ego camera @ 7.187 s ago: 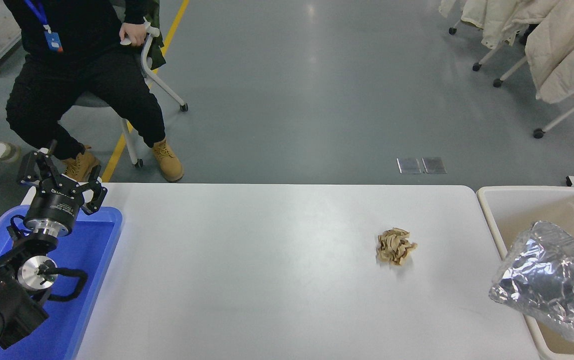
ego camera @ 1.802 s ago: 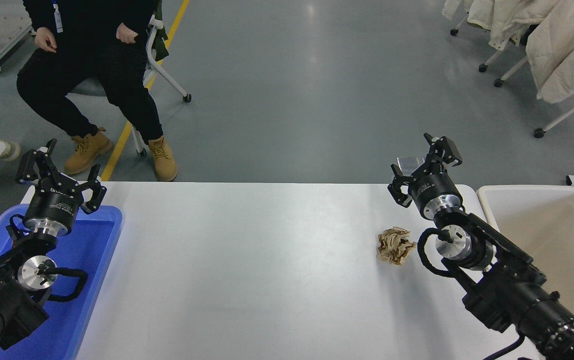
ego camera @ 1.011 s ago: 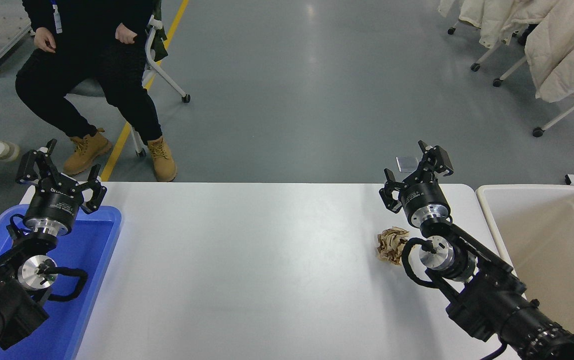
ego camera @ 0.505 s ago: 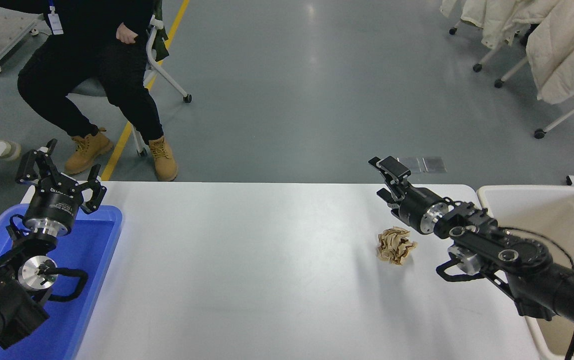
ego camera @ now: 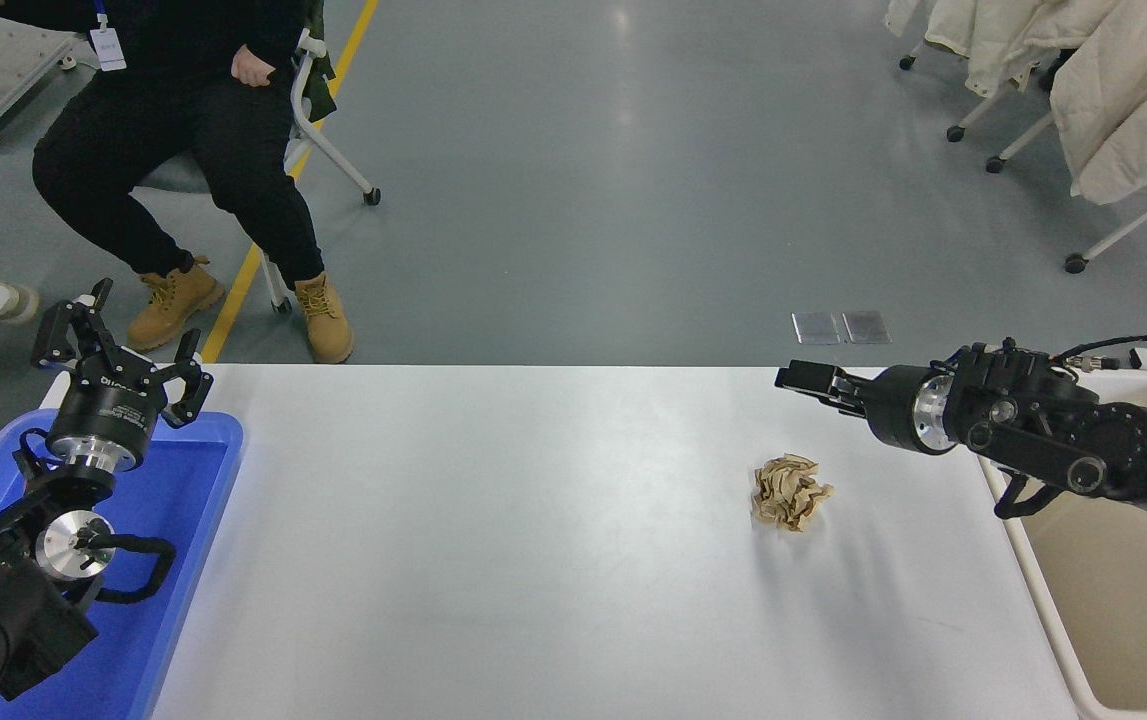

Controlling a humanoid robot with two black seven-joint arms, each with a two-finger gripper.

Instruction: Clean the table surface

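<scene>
Tray [ego camera: 188, 520], blue plastic, sits at the desk's left end, under the left arm, which is parked at lower left. Left end effector [ego camera: 118, 345] points away from camera over the tray's far edge, fingers spread wide, gripping nothing. Person [ego camera: 168, 150] in black clothes and tan boots sits on a chair on the grey floor, beyond and just right of the left end effector. White desk surface [ego camera: 533, 540] spans from the tray to the bin at right, mostly bare. Crumpled ball of brown paper [ego camera: 790, 493] lies on the desk right of centre, well right of the left end effector, nearer the camera than the right end effector [ego camera: 805, 378] and a bit to its left, apart from it, no contact. Right arm comes in from the right edge, roughly level, pointing left over the desk's far right corner. Right end effector is seen side-on; cannot tell whether its fingers are spread or together; nothing seen in it. Beige bin [ego camera: 1053, 620] stands at the desk's right end, below and behind the right end effector, the arm crossing over its far part. Two metal floor plates [ego camera: 841, 328] lie on the floor beyond the right end effector. Cream coats on wheeled chairs [ego camera: 1113, 90] at top right.
</scene>
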